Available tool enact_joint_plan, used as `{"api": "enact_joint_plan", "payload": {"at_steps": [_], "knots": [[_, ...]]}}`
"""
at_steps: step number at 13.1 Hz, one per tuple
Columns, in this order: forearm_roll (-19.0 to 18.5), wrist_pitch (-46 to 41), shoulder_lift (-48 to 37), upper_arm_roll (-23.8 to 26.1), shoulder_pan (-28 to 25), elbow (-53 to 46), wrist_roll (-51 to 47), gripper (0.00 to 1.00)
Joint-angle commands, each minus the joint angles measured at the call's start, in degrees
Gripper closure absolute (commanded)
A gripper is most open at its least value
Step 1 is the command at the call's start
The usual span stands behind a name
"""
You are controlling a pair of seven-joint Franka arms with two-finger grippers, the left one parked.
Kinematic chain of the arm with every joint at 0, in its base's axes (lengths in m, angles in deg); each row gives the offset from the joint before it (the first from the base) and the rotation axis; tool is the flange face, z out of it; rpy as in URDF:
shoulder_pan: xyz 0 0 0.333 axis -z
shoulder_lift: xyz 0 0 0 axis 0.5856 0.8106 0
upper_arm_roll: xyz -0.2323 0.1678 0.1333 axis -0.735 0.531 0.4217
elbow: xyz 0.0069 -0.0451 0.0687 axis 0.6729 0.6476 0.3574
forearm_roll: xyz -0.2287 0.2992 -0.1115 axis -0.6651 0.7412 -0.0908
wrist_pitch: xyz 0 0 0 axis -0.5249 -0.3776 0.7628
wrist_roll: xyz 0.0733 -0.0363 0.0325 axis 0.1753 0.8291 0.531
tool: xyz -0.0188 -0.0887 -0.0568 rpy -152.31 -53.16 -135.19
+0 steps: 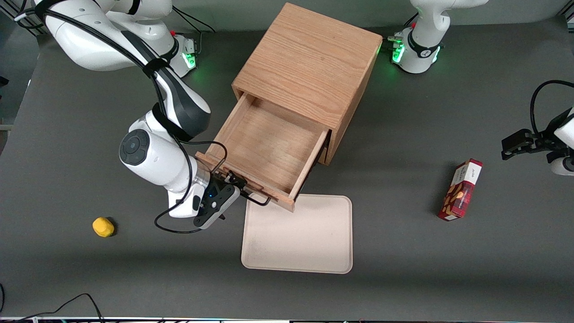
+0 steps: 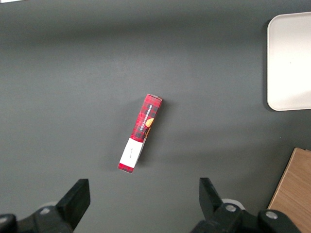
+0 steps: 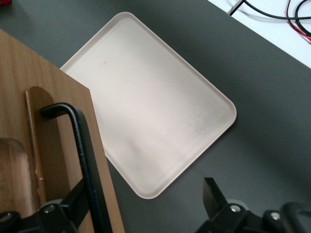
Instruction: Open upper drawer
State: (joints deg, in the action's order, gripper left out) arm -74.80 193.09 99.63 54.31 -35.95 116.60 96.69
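The wooden cabinet (image 1: 309, 58) stands in the middle of the table. Its upper drawer (image 1: 269, 143) is pulled far out and its inside is bare. The thin black wire handle (image 1: 256, 200) sits on the drawer front, nearest the front camera. My right gripper (image 1: 228, 188) is at the handle's end toward the working arm's side. In the right wrist view the gripper (image 3: 144, 191) is open, and the handle (image 3: 80, 141) runs just beside one finger (image 3: 73, 204). The other finger (image 3: 212, 191) stands apart over the table. The lower drawer is hidden under the upper one.
A beige tray (image 1: 298, 233) lies on the table just in front of the open drawer, also in the right wrist view (image 3: 150, 102). A small yellow object (image 1: 103, 227) lies toward the working arm's end. A red box (image 1: 462, 190) lies toward the parked arm's end.
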Motion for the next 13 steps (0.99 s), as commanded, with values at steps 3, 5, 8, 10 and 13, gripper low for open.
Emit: {"api": "enact_joint_plan", "payload": {"at_steps": [3,5,8,10,13], "knots": [[1.4,-3.3,-1.8,1.9,-1.0,-1.1,-13.9,0.00],[1.5,-4.8,-2.1,1.9,-1.0,-1.3,-14.9,0.00],[1.5,-11.0,-2.1,1.9,-0.7,-4.7,-14.8,0.00],[1.3,-17.5,-2.1,1.9,-0.3,-8.7,-14.8,0.00],[1.3,-24.5,-6.3,0.6,1.0,-10.4,-14.9,0.00]]}}
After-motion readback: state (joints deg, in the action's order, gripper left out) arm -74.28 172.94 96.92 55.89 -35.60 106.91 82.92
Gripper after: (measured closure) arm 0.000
